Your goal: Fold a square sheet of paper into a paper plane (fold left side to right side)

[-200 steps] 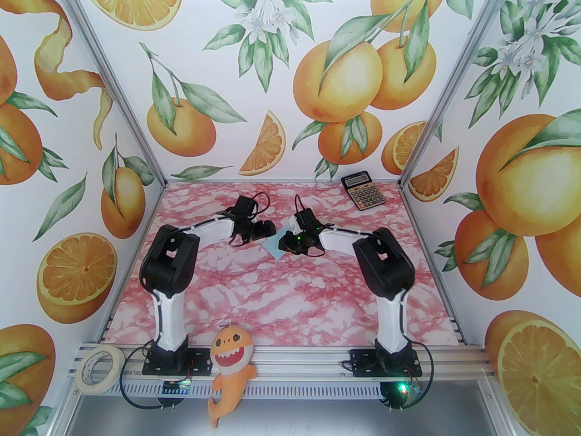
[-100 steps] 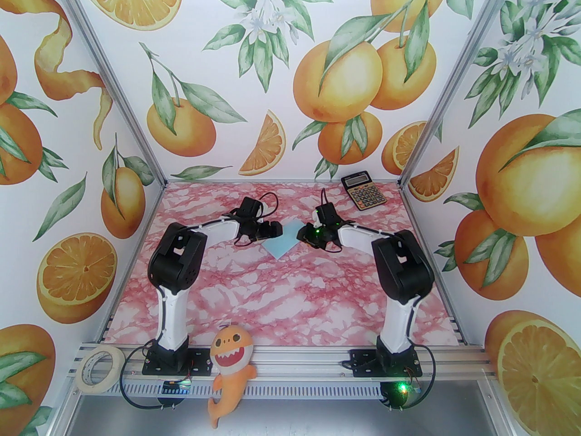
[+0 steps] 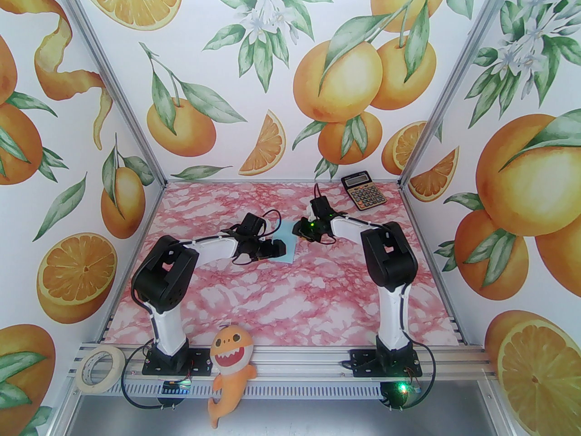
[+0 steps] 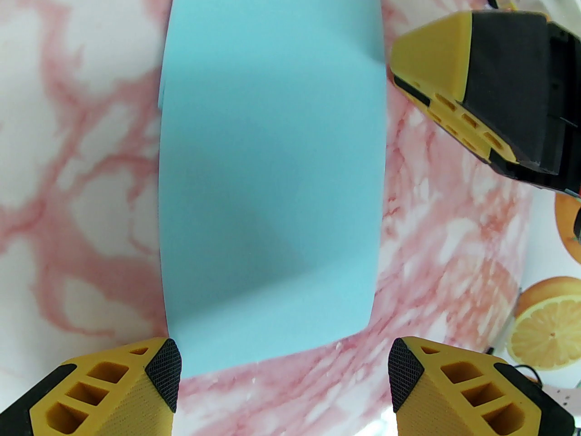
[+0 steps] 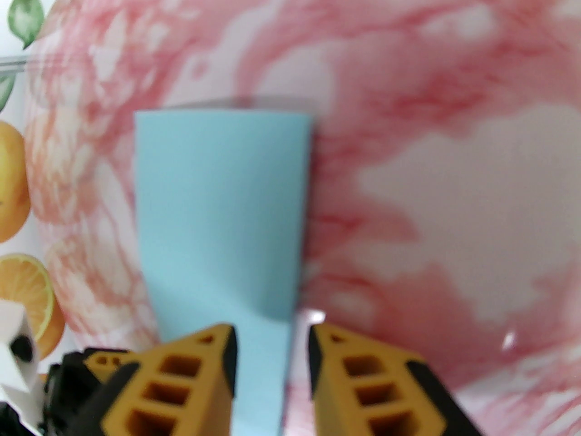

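Pink marbled tabletop (image 3: pixel 281 298): we log a pale-blue sheet of paper (image 3: pixel 290 243), a flat narrow rectangle, near-left of the black-and-gold calculator (image 3: pixel 363 191). Left gripper (image 4: pixel 284 366), near side, splayed, empty; right gripper (image 5: pixel 271 339), calculator side, parted, empty; likely poised for creasing.

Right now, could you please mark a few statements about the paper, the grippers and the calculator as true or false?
1. The paper lies on the table. True.
2. The left gripper is shut on the paper. False: its jaws stand wide open at the paper's near edge.
3. The calculator rests on the paper. False: it lies apart from it, at the table's far right corner.
4. The right gripper has its jaws apart. True.
5. The paper is a pointed dart. False: it is a narrow rectangle.
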You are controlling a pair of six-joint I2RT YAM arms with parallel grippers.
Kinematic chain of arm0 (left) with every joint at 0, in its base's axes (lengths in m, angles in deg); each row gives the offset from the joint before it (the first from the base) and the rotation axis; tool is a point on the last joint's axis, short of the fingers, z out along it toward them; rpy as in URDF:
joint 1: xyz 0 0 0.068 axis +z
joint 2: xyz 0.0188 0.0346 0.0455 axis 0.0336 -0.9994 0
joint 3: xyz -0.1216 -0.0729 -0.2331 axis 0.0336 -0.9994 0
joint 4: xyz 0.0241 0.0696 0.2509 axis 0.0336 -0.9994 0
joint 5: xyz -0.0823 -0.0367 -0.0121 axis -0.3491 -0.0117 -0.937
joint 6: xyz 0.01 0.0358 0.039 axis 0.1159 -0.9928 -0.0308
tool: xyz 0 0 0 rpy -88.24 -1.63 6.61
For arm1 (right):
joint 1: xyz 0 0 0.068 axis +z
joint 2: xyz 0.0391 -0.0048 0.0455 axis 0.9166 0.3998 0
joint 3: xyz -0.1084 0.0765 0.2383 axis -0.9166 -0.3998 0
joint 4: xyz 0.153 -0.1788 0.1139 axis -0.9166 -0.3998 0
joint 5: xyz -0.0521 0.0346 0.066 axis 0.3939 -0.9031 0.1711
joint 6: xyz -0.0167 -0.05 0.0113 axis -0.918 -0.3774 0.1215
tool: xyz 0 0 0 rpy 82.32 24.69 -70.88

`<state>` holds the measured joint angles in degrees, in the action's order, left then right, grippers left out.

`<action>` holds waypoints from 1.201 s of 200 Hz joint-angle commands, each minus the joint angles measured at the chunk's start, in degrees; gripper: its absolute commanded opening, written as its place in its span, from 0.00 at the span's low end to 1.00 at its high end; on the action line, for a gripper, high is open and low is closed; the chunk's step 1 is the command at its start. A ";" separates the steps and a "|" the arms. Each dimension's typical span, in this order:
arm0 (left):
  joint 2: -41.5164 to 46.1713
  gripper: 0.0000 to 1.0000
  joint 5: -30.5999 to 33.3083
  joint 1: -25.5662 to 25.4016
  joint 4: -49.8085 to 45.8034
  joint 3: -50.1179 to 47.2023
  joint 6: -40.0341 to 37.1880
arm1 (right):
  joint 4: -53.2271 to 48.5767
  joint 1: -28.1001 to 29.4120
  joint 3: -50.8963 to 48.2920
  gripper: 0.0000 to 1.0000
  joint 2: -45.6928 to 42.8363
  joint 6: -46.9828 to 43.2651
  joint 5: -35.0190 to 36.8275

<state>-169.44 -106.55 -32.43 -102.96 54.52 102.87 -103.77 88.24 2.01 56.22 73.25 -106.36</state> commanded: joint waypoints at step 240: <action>-3.29 0.82 -2.68 0.18 -1.05 2.32 7.62 | 3.05 4.90 -12.02 0.00 -3.10 0.50 0.59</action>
<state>-169.33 -105.46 -31.33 -105.58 55.13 110.01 -99.49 92.67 -8.22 51.52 74.71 -107.39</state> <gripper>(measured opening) 0.821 0.047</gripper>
